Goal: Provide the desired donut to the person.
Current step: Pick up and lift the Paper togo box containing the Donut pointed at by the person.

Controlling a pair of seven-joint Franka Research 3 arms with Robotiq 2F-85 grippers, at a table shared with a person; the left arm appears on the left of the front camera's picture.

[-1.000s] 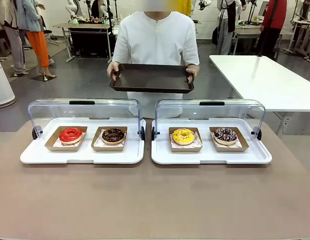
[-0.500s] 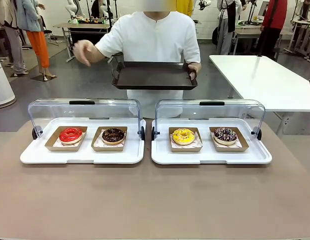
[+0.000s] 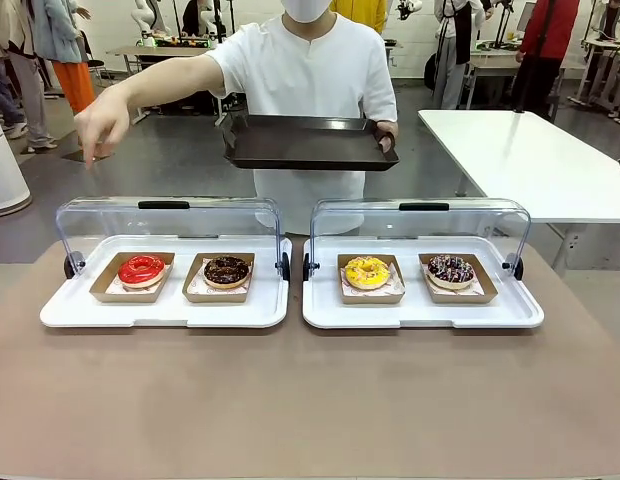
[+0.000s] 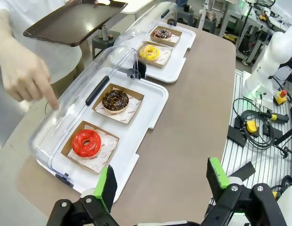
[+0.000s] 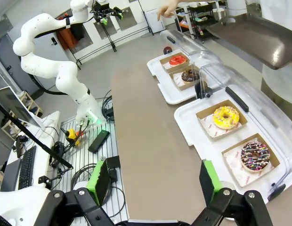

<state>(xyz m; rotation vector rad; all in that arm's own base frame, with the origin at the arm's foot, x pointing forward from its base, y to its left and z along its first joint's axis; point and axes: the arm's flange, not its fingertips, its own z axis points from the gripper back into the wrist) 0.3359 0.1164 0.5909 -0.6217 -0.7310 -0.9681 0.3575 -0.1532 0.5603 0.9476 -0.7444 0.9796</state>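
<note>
One brown table (image 3: 310,400), person (image 3: 312,75), grey floor (image 3: 175,165)

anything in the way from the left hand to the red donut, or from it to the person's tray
Nothing visible between the open left hand and the red donut. Its raised clear cover stands behind it, between the donut and the tray the person holds.

Bright, even light is cast from overhead in all three views; only faint, short shadows are laid under the white trays (image 3: 165,318). Pale glare is carried along the clear dome lids (image 3: 170,215), toward 12 o'clock. The person's pointing hand (image 3: 102,125), at 10 o'clock, is slightly blurred. In both wrist views the table edge (image 4: 225,84) is bowed by wide-angle distortion.
</note>
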